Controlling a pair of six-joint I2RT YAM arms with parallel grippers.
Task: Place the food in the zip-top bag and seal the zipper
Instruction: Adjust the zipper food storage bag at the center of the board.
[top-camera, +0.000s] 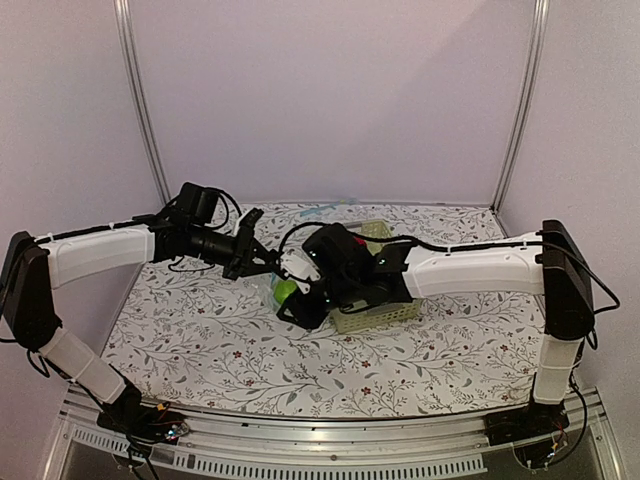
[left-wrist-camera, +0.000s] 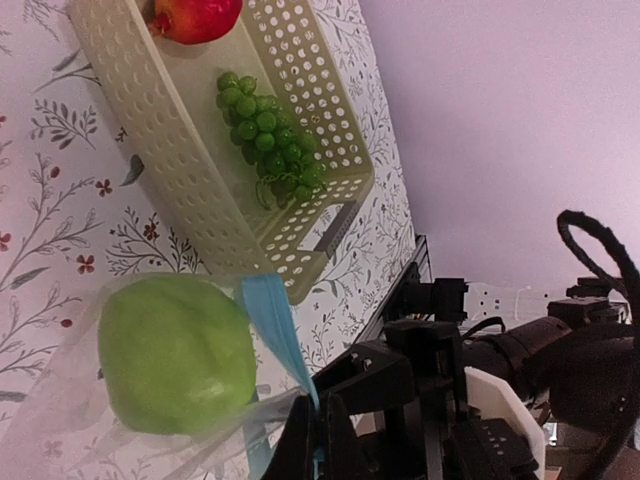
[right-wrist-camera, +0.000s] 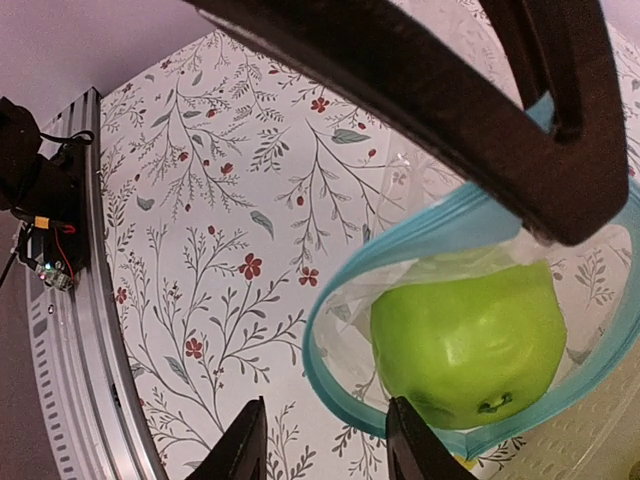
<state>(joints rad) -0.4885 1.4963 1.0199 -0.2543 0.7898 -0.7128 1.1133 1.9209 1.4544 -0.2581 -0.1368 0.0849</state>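
A green apple (right-wrist-camera: 465, 345) sits inside the clear zip-top bag (left-wrist-camera: 60, 400), seen through its open mouth. The light blue zipper (right-wrist-camera: 330, 345) forms a loop around the apple. My left gripper (left-wrist-camera: 320, 435) is shut on the zipper strip (left-wrist-camera: 272, 330) and holds the mouth up. Over the mouth hangs my right gripper (right-wrist-camera: 325, 450), open, with the near zipper rim lying between its fingertips and nothing gripped. From the top, the green apple (top-camera: 286, 292) shows between both grippers. A red pomegranate (left-wrist-camera: 195, 15) lies in the basket.
The pale green perforated basket (left-wrist-camera: 190, 180) stands just beyond the bag and holds a bunch of green grapes (left-wrist-camera: 270, 150) beside the red pomegranate. My right arm (top-camera: 470, 265) reaches across above it. A metal rail (right-wrist-camera: 70, 300) runs along the table's near edge.
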